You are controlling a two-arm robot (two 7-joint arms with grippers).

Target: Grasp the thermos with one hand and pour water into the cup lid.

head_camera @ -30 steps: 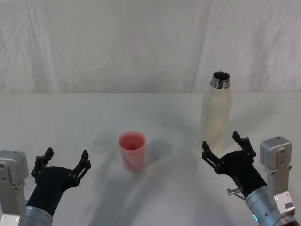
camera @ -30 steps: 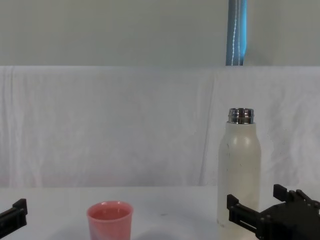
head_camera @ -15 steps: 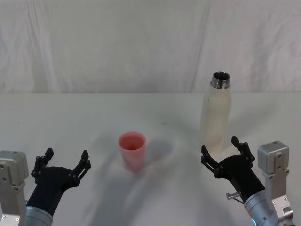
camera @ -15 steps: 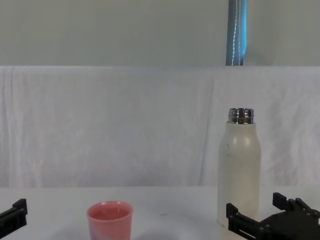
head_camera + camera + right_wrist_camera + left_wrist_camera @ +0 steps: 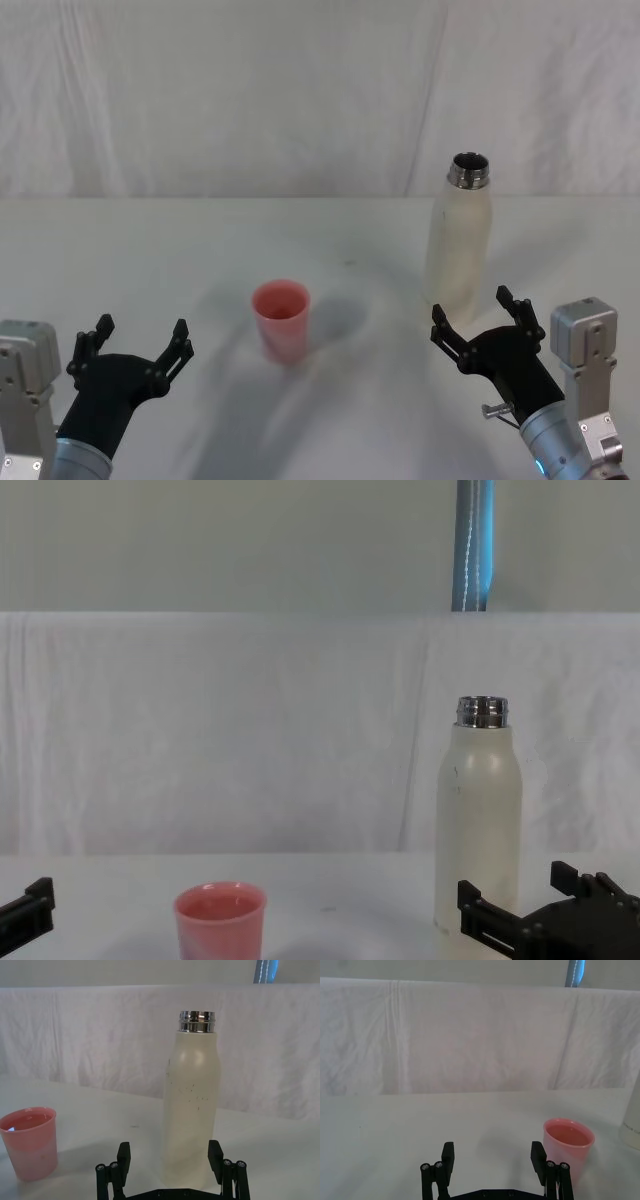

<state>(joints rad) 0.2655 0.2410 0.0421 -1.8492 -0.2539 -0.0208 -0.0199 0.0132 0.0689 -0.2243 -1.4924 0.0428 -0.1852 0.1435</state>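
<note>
Thermos (image 5: pixel 458 240) stands upright on the white worktop (image 5: pixel 200 250), right of centre, cap off, silver neck open. Its inside is dark from the head view; contents can't be told. Cup (image 5: pixel 281 319) sits upright left of the thermos, well apart from it, mouth up. Interior looks pink with a faint sheen in the right wrist view (image 5: pixel 29 1141); whether there is water in it is hard to tell.

Right gripper (image 5: pixel 487 322) is low, just in front of the thermos base, fingers spread wide, holding nothing, not touching the bottle. In the right wrist view the thermos (image 5: pixel 191 1100) sits between the two spread fingers (image 5: pixel 216 1156), farther off.

Left gripper (image 5: pixel 135 342) is parked at the near left, fingers spread, empty, cup off to its right. In the chest view the left gripper is cut off by the left edge, the right one by the bottom and right edges.
</note>
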